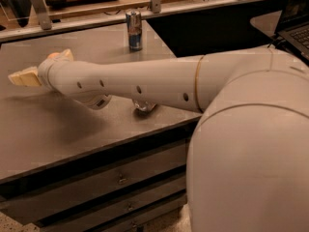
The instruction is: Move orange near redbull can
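The orange (52, 56) lies on the grey table (43, 129) at the far left; only a sliver of it shows behind my wrist. My gripper (44, 65) reaches left across the table and is open. One cream finger (24, 76) points left and the other (65, 55) sits just right of the orange. Whether they touch the orange is hidden. The redbull can (134, 30), slim and blue-and-silver, stands upright at the table's back edge, well to the right of the orange.
My white arm (145, 83) spans the table's middle. A small shiny object (145, 106) lies under it near the front edge. A railing (96, 6) runs behind the table. A laptop (294, 18) sits at the far right. Drawers (120, 178) are below the tabletop.
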Tool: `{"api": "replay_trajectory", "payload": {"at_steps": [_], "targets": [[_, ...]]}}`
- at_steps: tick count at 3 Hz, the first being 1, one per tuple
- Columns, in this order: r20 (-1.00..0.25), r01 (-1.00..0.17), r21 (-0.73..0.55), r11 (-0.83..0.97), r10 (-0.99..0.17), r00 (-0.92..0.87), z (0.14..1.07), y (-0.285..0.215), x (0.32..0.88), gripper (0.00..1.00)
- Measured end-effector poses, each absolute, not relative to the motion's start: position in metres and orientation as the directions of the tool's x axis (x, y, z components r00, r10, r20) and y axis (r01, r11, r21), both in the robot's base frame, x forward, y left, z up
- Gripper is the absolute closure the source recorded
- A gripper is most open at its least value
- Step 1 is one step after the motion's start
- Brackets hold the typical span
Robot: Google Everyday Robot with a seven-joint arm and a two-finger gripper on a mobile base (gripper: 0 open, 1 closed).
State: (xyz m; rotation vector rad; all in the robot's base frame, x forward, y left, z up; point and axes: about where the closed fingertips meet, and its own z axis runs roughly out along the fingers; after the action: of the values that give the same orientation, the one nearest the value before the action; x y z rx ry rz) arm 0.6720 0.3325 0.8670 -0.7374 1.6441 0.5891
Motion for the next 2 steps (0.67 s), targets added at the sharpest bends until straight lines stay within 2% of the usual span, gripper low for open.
{"api": "replay_trajectory", "payload": {"at_steps": [2], "targets": [[-0.985,-0.726,-0.020,0.687,-0.138,-0.103,0.862,0.326,0.694,0.00]]}}
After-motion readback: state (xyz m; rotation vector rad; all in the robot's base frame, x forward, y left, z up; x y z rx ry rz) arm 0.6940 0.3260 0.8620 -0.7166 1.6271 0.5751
